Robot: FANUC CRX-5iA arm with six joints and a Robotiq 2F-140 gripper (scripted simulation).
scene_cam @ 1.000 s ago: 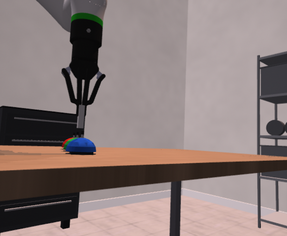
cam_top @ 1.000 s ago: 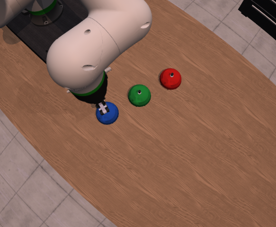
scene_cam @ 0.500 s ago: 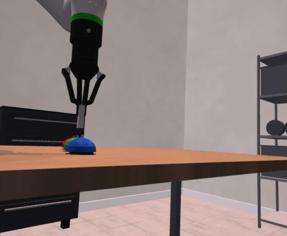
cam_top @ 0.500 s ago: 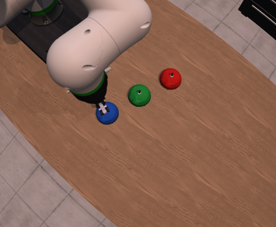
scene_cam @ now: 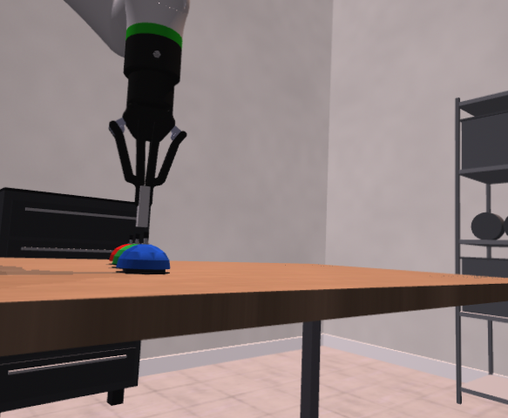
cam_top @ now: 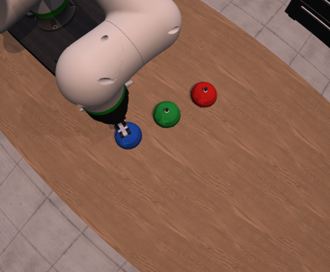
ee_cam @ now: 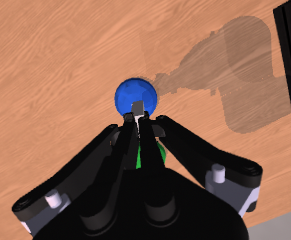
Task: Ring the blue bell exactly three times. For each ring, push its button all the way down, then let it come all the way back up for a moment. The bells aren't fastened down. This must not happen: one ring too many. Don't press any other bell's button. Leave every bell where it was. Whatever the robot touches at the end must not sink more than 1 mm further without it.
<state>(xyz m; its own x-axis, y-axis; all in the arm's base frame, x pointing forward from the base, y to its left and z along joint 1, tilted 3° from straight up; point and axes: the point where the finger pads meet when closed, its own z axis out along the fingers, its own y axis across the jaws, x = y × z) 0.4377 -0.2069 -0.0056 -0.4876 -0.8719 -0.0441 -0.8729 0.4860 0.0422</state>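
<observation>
- The end effector (scene_cam: 139,238) hangs vertically with its fingers clenched together on nothing, used as a single poking tip.
- The blue bell (cam_top: 128,136) sits directly beneath that tip on the wooden bench (cam_top: 205,164); in the exterior view the fingertips end a little above the crown of the dome, and the button itself is hidden under them, so whether it is down, partway or up cannot be told.
- Just beside the end effector, further along the row, the green bell (cam_top: 166,114) stands apart from the blue one, its button showing and untouched.
- Beyond that, well apart from the end effector, the red bell (cam_top: 204,94) also shows its button free.
- Progress, as a judgement: the tool is in a pressing position on the right bell, and all three bells look undisturbed in their line. How many rings are done cannot be read here; a full release and a clean lift-off remain.
</observation>
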